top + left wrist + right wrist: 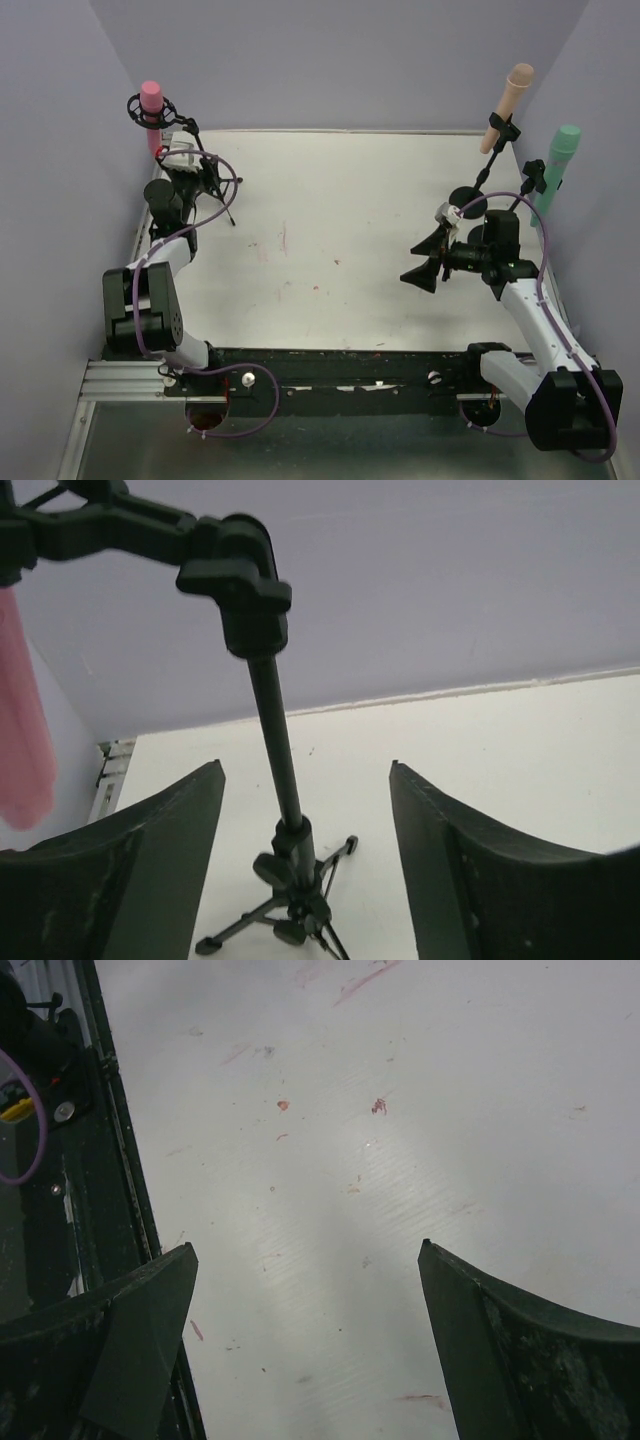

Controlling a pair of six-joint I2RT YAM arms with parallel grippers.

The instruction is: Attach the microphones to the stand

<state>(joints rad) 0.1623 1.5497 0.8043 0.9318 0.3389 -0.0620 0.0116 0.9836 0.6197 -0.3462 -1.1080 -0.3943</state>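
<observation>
1. Microphones are all up off the white table point(330, 200), each one in a black holder near the back wall.
2. The pink microphone point(151, 100) stands upright at the far left corner, passing through a ring mount point(135, 106) at the top of a tripod stand point(216, 186).
3. The peach microphone point(508, 105) is at the far right. It tilts with its head up and to the right, clipped to a thin stand with a round base point(468, 204).
4. The teal-green microphone point(558, 165) is just right of the peach one, close to the right wall. A black clip point(535, 178) holds it nearly upright; its base is hidden behind the right arm.
5. The left gripper point(305, 765) is released. Its two dark fingers point(160, 860) stand apart with nothing between them. In the left wrist view the tripod stand's pole point(275, 730) rises beyond the gap, untouched, and its folding legs point(295, 905) rest on the table.
6. In that same view the pink microphone point(25, 730) appears as a blurred shape at the left edge, clear of the fingers.
7. The right gripper point(425, 260) is spread wide and empty. It hangs over the right half of the table, pointing left, well apart from all three microphones.
8. The right wrist view shows only bare tabletop with small red marks point(380, 1106) between the open fingers point(520, 1360).
</observation>
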